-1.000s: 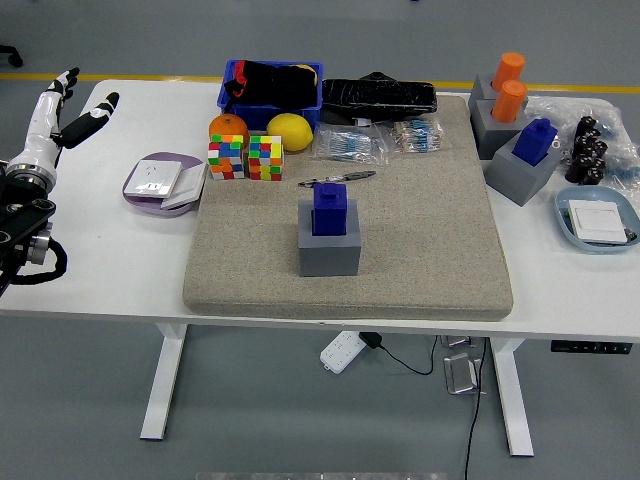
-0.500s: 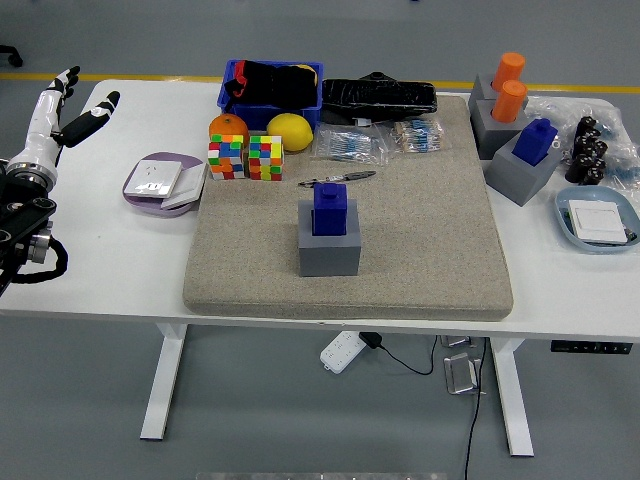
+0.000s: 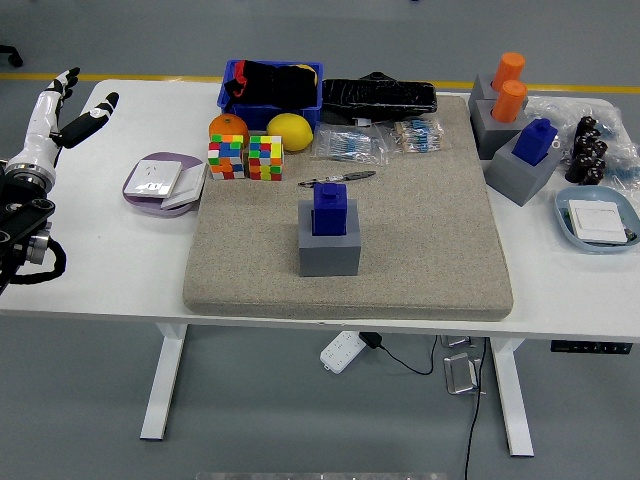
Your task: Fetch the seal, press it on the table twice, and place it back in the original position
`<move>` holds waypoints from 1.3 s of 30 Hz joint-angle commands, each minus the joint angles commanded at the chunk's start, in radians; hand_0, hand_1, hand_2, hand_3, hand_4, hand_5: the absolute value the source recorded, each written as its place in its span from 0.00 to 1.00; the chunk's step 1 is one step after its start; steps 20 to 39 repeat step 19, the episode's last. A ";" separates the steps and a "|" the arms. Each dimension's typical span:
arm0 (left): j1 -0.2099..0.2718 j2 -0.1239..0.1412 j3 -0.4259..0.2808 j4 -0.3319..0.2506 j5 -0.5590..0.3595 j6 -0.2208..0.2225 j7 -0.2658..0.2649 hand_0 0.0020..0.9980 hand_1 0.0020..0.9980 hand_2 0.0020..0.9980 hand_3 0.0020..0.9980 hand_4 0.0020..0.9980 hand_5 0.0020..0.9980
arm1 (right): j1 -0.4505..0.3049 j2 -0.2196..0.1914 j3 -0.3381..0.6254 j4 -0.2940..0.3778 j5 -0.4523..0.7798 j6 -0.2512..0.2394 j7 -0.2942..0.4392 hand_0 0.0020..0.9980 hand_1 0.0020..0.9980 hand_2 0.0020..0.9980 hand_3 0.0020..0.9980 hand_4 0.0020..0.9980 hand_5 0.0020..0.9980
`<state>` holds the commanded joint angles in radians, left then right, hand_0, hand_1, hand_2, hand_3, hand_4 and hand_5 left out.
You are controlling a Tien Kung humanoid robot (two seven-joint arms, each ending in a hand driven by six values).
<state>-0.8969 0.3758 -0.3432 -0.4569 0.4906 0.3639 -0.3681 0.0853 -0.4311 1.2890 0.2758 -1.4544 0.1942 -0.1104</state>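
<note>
A blue seal point(image 3: 330, 208) stands upright in a grey block holder point(image 3: 329, 249) at the middle of the tan felt mat point(image 3: 420, 250). My left hand point(image 3: 65, 110) hovers over the table's far left corner, well away from the seal, fingers spread and holding nothing. The left arm point(image 3: 22, 210) comes in at the left edge. No right arm shows in the head view.
Behind the seal lie a pen point(image 3: 338, 179), two colour cubes point(image 3: 247, 157), an orange point(image 3: 228, 127), a lemon point(image 3: 290, 131) and a blue bin point(image 3: 271, 85). A purple dish point(image 3: 162, 182) sits left of the mat. At right stand another blue seal point(image 3: 536, 141), orange seals point(image 3: 509, 86) and a blue plate point(image 3: 598, 220).
</note>
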 joint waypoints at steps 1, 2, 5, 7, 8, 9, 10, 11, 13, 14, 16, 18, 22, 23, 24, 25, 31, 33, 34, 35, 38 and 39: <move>0.000 0.001 0.000 -0.001 0.000 0.000 0.000 1.00 1.00 0.99 0.97 0.77 0.53 | 0.000 0.000 -0.001 0.000 0.000 0.000 0.000 0.80 0.71 0.71 0.67 0.77 0.57; 0.000 0.001 0.001 -0.001 0.000 0.000 0.000 1.00 1.00 0.99 0.97 0.77 0.53 | 0.000 0.000 -0.001 0.000 0.000 0.000 0.000 0.80 0.71 0.71 0.67 0.77 0.57; 0.001 0.002 0.001 0.000 0.001 0.000 0.000 1.00 1.00 0.99 0.97 0.77 0.53 | 0.001 -0.002 -0.005 0.000 0.001 0.000 0.000 0.80 0.71 0.71 0.67 0.77 0.57; 0.002 0.003 0.002 0.001 0.000 0.001 0.000 1.00 1.00 0.99 0.97 0.77 0.53 | 0.001 -0.002 -0.008 0.001 0.001 0.000 0.001 0.80 0.71 0.71 0.67 0.77 0.57; 0.002 0.003 0.002 0.001 -0.001 0.001 0.000 1.00 1.00 0.99 0.97 0.77 0.53 | 0.001 -0.003 -0.008 0.001 0.002 -0.001 0.001 0.80 0.71 0.71 0.67 0.77 0.57; 0.002 0.003 0.003 0.001 -0.001 0.001 0.000 1.00 1.00 0.99 0.97 0.77 0.53 | 0.001 -0.003 -0.009 0.001 0.002 -0.001 0.001 0.80 0.71 0.71 0.67 0.77 0.57; 0.001 0.003 0.005 0.001 0.000 0.001 0.000 1.00 1.00 0.99 0.97 0.77 0.53 | 0.001 -0.003 -0.009 0.000 0.000 0.000 0.000 0.80 0.71 0.71 0.67 0.77 0.57; 0.001 0.003 0.005 0.001 0.000 0.001 0.000 1.00 1.00 0.99 0.97 0.77 0.53 | 0.000 -0.003 -0.009 0.000 0.001 -0.001 0.001 0.80 0.71 0.71 0.67 0.77 0.57; 0.001 0.003 0.006 0.000 0.000 0.001 0.000 1.00 1.00 0.99 0.97 0.77 0.53 | 0.000 -0.004 -0.008 0.000 0.000 -0.001 0.001 0.80 0.71 0.71 0.67 0.77 0.57; 0.001 0.003 0.006 0.000 0.000 0.001 0.000 1.00 1.00 0.99 0.97 0.77 0.53 | 0.000 -0.004 -0.008 -0.001 0.000 -0.001 0.001 0.80 0.71 0.71 0.67 0.77 0.57; 0.001 0.003 0.006 0.000 0.000 0.001 -0.001 1.00 1.00 0.99 0.97 0.77 0.53 | 0.001 -0.005 -0.008 0.000 0.000 -0.001 0.001 0.80 0.71 0.71 0.67 0.77 0.57; 0.003 0.003 0.006 0.001 0.000 0.001 -0.001 1.00 1.00 0.99 0.97 0.77 0.53 | 0.001 -0.004 -0.009 0.001 0.001 -0.001 0.001 0.80 0.71 0.71 0.67 0.77 0.57; 0.004 0.003 0.008 0.001 -0.001 0.001 0.000 1.00 1.00 0.99 0.97 0.77 0.53 | 0.001 -0.003 -0.010 0.001 0.001 0.000 0.001 0.80 0.71 0.71 0.67 0.77 0.57; 0.004 0.003 0.008 0.001 -0.001 0.001 0.000 1.00 1.00 0.99 0.97 0.77 0.53 | 0.001 -0.003 -0.010 0.001 0.001 0.000 0.001 0.80 0.71 0.71 0.67 0.77 0.57; 0.004 0.003 0.008 0.001 -0.001 0.001 0.000 1.00 1.00 0.99 0.97 0.77 0.53 | 0.001 -0.003 -0.010 0.001 0.001 0.000 0.001 0.80 0.71 0.71 0.67 0.77 0.57; 0.004 0.003 0.008 0.001 -0.001 0.001 0.000 1.00 1.00 0.99 0.97 0.77 0.53 | 0.001 -0.003 -0.010 0.001 0.001 0.000 0.001 0.80 0.71 0.71 0.67 0.77 0.57; 0.004 0.003 0.008 0.001 -0.001 0.001 0.000 1.00 1.00 0.99 0.97 0.77 0.53 | 0.001 -0.003 -0.010 0.001 0.001 0.000 0.001 0.80 0.71 0.71 0.67 0.77 0.57; 0.004 0.003 0.008 0.001 -0.001 0.001 0.000 1.00 1.00 0.99 0.97 0.77 0.53 | 0.001 -0.003 -0.010 0.001 0.001 0.000 0.001 0.80 0.71 0.71 0.67 0.77 0.57; 0.004 0.003 0.008 0.001 -0.001 0.001 0.000 1.00 1.00 0.99 0.97 0.77 0.53 | 0.001 -0.003 -0.010 0.001 0.001 0.000 0.001 0.80 0.71 0.71 0.67 0.77 0.57; 0.004 0.003 0.008 0.001 -0.001 0.001 0.000 1.00 1.00 0.99 0.97 0.77 0.53 | 0.001 -0.003 -0.010 0.001 0.001 0.000 0.001 0.80 0.71 0.71 0.67 0.77 0.57; 0.004 0.003 0.008 0.001 -0.001 0.001 0.000 1.00 1.00 0.99 0.97 0.77 0.53 | 0.001 -0.003 -0.010 0.001 0.001 0.000 0.001 0.80 0.71 0.71 0.67 0.77 0.57; 0.004 0.003 0.008 0.001 -0.001 0.001 0.000 1.00 1.00 0.99 0.97 0.77 0.53 | 0.001 -0.003 -0.010 0.001 0.001 0.000 0.001 0.80 0.71 0.71 0.67 0.77 0.57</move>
